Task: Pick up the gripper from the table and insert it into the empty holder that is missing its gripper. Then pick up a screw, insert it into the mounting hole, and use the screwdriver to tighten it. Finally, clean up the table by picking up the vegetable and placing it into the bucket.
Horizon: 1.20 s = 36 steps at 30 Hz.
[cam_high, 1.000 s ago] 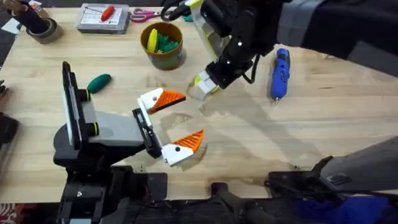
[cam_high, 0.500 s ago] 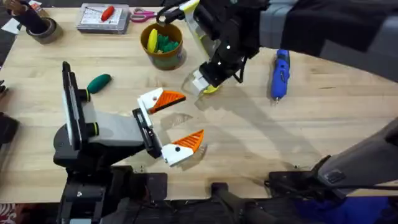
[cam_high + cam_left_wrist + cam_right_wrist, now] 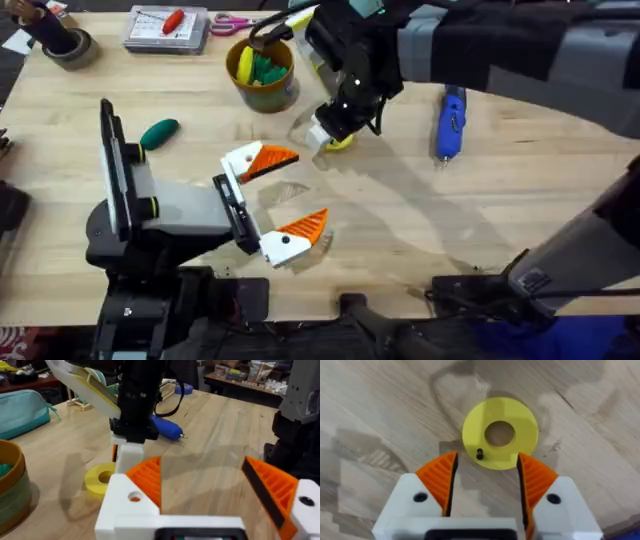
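- right gripper (image 3: 328, 137): reaches across the middle of the table (image 3: 420, 220), tip down just over a yellow flat ring (image 3: 340, 142). the overhead view hides its jaws behind the arm; the right wrist view shows the two orange pads (image 3: 441, 480) apart, open and holding nothing, with the ring (image 3: 500, 433) lying flat on the wood just beyond them.
- small dark screw (image 3: 479, 453): lies on the near edge of the ring, seen from the right wrist; too small to make out from overhead.
- left gripper (image 3: 272, 198): near the middle of the table, jaws wide open and empty, both white mounts carrying orange ribbed tips. the left wrist view shows bare table between those tips, with the right gripper (image 3: 129, 450) and the ring (image 3: 101, 478) beyond the left tip.
- screwdriver (image 3: 449, 118): blue, lying flat at the far right, well apart from both grippers; in the left wrist view it lies behind the right arm, partly hidden by it.
- vegetable (image 3: 159, 131): dark green oval, on the table at the left, beside the left arm's upright link.
- bucket (image 3: 262, 72): olive-yellow, far centre, yellow and green items inside, just left of the right arm; its rim (image 3: 11, 475) shows at the edge of the left wrist view.
- teal pouch (image 3: 22, 411): seen from the left wrist.
- clear parts box (image 3: 165, 28), pink-handled scissors (image 3: 230, 22) and tape roll (image 3: 62, 42): along the far left edge, untouched.
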Available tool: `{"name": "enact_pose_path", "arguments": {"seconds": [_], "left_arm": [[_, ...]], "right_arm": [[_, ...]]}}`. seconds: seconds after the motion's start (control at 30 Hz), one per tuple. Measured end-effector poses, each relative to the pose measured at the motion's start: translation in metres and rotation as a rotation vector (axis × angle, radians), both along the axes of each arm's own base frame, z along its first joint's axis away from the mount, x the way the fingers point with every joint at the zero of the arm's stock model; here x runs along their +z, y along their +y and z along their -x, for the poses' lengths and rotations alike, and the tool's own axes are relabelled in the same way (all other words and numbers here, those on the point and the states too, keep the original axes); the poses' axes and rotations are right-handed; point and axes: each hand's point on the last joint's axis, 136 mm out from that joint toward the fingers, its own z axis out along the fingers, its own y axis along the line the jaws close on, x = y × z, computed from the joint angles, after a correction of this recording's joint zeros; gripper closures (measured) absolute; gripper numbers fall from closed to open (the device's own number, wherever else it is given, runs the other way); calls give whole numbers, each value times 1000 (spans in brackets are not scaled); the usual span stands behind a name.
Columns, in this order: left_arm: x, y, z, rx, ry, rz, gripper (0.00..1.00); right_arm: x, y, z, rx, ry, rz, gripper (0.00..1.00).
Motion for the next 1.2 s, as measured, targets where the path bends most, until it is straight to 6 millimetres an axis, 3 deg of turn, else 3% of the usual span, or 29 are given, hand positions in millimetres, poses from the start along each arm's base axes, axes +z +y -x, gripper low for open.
{"name": "enact_pose_path", "arguments": {"seconds": [0.27,0.63,0.83,1.2], "left_arm": [[0,0,0,0,-1,0,15],[0,0,0,0,0,0,15],[0,0,0,0,-1,0,15],[0,0,0,0,0,0,15]], "right_arm": [[0,0,0,-7,0,-2,396],[0,2,1,-5,1,-3,406],[-10,3,2,-1,17,11,421],[-14,5,0,-1,18,12,578]]}}
